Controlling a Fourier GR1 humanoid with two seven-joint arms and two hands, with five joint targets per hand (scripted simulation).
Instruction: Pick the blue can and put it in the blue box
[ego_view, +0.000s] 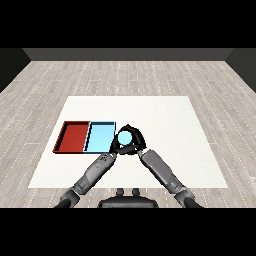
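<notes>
- The small light blue cylindrical can is off to the right of the shallow light blue rectangular tray, just beside that tray's right wall, and seen from above as a pale round top.
- Both black hands meet around the can. The right hand curls round its right and far side; the left hand curls in against its left and near side. Fingers of both are closed on the can, not spread.
- From this view I cannot tell whether the can rests on the white surface or is lifted a little above it; the hands hide its base.
- Done, as I judge it: the reach and the grasp look complete, since the can is enclosed by fingers on both sides.
- Left to do: carry the can leftward over the tray's right wall, lower it inside, and let go. The tray's floor shows bare, so nothing has been placed yet.
- The shallow red rectangular tray lies touching the light blue one on its left side and plays no part; the can is well apart from it.
- The move remaining is short, but the can must clear the tray's wall, so some lift seems needed first.
</notes>
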